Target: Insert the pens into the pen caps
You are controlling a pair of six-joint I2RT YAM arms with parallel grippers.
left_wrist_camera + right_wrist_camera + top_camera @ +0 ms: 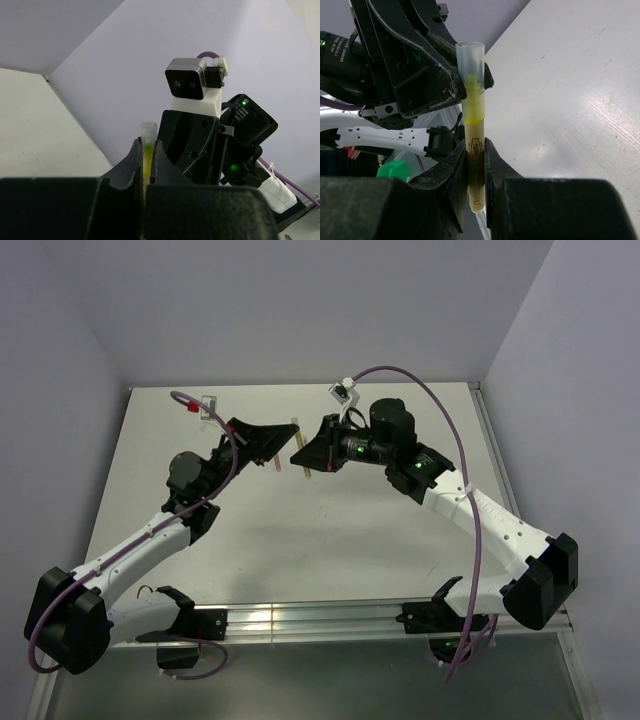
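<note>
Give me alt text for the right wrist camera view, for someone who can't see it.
The right gripper clamps the lower barrel of a yellow-green pen that stands vertical in the frame. The pen's tip sits inside a translucent cap, which the left gripper pinches from the left. A white table fills the right side.
</note>
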